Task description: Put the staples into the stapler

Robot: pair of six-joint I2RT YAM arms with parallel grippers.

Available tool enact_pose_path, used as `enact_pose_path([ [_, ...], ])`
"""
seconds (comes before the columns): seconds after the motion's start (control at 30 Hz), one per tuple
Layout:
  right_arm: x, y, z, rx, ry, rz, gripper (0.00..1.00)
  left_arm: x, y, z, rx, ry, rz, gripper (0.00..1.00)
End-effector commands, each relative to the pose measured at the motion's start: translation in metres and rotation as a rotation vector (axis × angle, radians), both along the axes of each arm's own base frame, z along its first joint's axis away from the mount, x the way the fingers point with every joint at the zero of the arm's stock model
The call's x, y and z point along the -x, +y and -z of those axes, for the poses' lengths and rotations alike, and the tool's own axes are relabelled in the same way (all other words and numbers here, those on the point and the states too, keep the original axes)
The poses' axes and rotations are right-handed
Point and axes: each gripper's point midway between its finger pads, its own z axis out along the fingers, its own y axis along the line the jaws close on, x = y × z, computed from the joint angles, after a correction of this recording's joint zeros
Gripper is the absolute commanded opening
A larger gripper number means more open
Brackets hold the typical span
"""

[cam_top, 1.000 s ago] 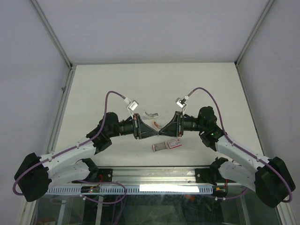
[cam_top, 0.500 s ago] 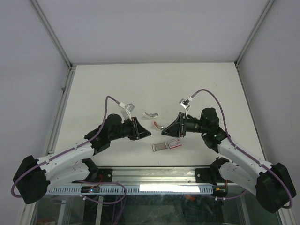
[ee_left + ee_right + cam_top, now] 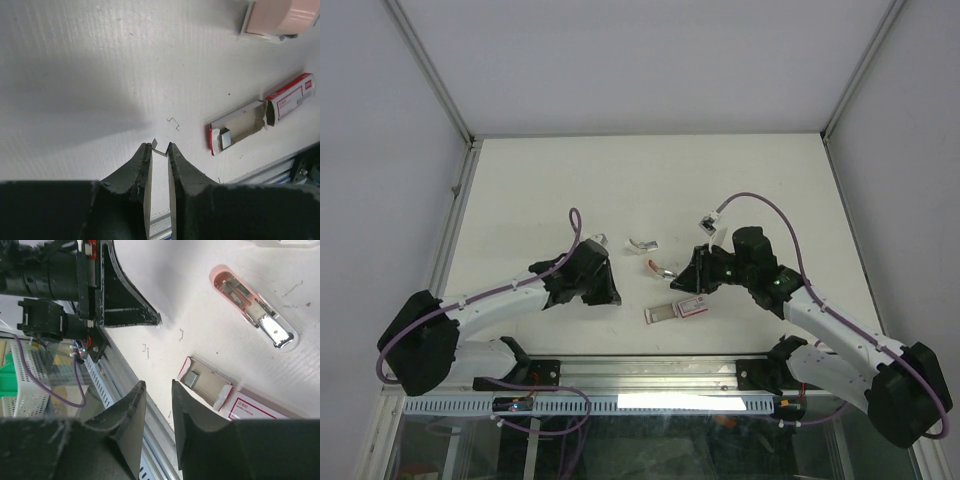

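The stapler (image 3: 660, 268) lies open on the table, a pink body with a silver metal rail (image 3: 256, 311). A tiny silvery single staple is pinched at the tips of my left gripper (image 3: 157, 146), low over the table to the left of the stapler. The red staple box (image 3: 292, 95) lies with its greyish tray (image 3: 239, 126) pulled out, a short staple block (image 3: 190, 379) inside. My right gripper (image 3: 157, 385) hovers open and empty near the table's front edge, beside the tray.
A separate silvery-white part (image 3: 642, 244) lies behind the stapler. Loose single staples (image 3: 146, 350) are scattered on the white table between the grippers. The metal rail (image 3: 650, 375) and cable duct run along the near edge.
The two grippers, which met over the table's middle, have parted. My left arm drew back left and down to the table; my right gripper swung toward the box. The stapler now lies uncovered.
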Motion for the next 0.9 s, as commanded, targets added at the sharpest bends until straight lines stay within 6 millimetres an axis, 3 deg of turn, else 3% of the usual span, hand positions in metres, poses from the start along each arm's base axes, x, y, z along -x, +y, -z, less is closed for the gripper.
enact_pose_path([
  [0.0,-0.007,0.000,-0.001,0.044,-0.061,0.014,0.30,-0.017,0.000,-0.004,-0.079,0.005,-0.007,0.00],
  [0.43,-0.001,-0.009,0.017,0.095,-0.074,0.018,0.31,-0.024,-0.004,0.017,-0.252,0.142,0.040,0.03],
  [0.67,-0.006,-0.011,0.019,0.120,-0.074,0.041,0.32,-0.028,-0.009,0.016,-0.251,0.141,0.051,0.37],
  [0.87,-0.016,-0.010,0.011,0.160,-0.050,0.154,0.32,-0.043,-0.010,-0.012,-0.210,0.039,0.035,0.67],
])
